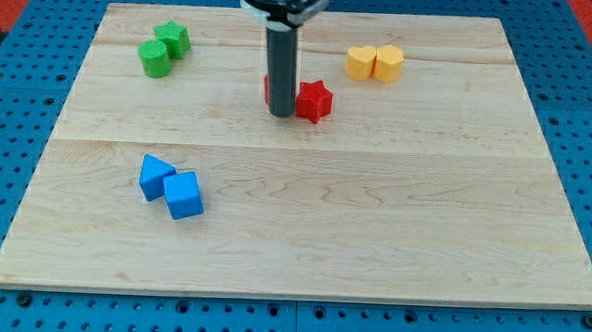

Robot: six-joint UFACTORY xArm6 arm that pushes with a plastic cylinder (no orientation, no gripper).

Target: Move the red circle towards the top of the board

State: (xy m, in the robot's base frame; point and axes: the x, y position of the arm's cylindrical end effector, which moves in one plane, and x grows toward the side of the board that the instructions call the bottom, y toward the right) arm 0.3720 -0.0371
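Item, step in hand: we push the red circle point(267, 88) toward the view's top. It sits near the bench's point(303, 236) middle, a little above centre, and only a sliver of it shows at the left edge of our rod point(281, 70); the rest is hidden behind the rod. Our tip point(280, 114) rests on the bench just below and right of the circle, touching or nearly so; we cannot tell which.

Item, claw: none is fitted. The arm ends in a plain rod, so there is nothing to spread or press together.

Item, doing it well: we judge the tip should sit squarely under the circle's lower edge, centred, before driving straight up. An off-centre contact would likely let the round block slip sideways off the rod.

Item, red star point(315, 101): just right of the tip, close beside the circle. We judge it the likeliest thing to be nudged by the rod's side.

Item, green blocks point(164, 48): a touching pair at top left, well apart from the path.

Item, yellow blocks point(375, 62): a touching pair at top right, clear of a straight upward push.

Item, blue blocks point(172, 187): a touching pair at lower left, well away.

Item, path: no block lies directly above the circle.
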